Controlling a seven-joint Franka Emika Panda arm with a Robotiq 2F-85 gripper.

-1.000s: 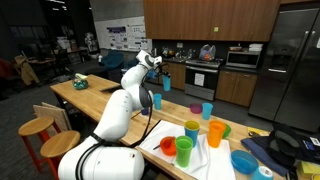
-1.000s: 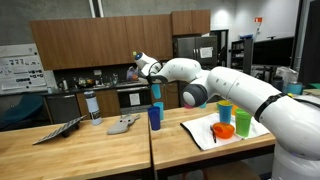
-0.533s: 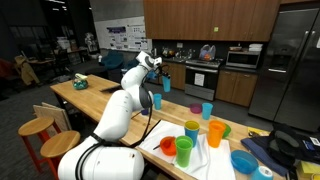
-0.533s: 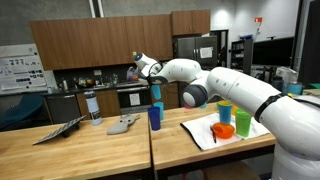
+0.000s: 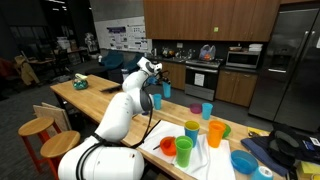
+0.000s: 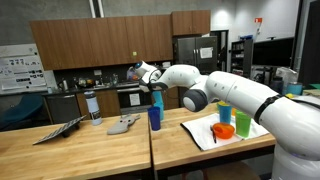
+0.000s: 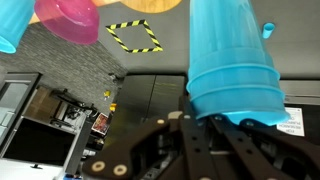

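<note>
We see the gripper (image 7: 215, 122) pinching a light cup (image 7: 232, 60), a dark cup (image 6: 154, 117) below it, a pink cup (image 7: 68, 18) and a bottle (image 6: 93, 107) nearby.

A light blue, tapered plastic cup (image 7: 232, 60) fills the wrist view, ringed with ridges near the gripped end, its wider end clamped between the fingers of the gripper (image 7: 215, 122). In an exterior view the cup (image 6: 156, 92) hangs roughly upright in the air, well above the wooden counter (image 6: 100, 145).
</note>
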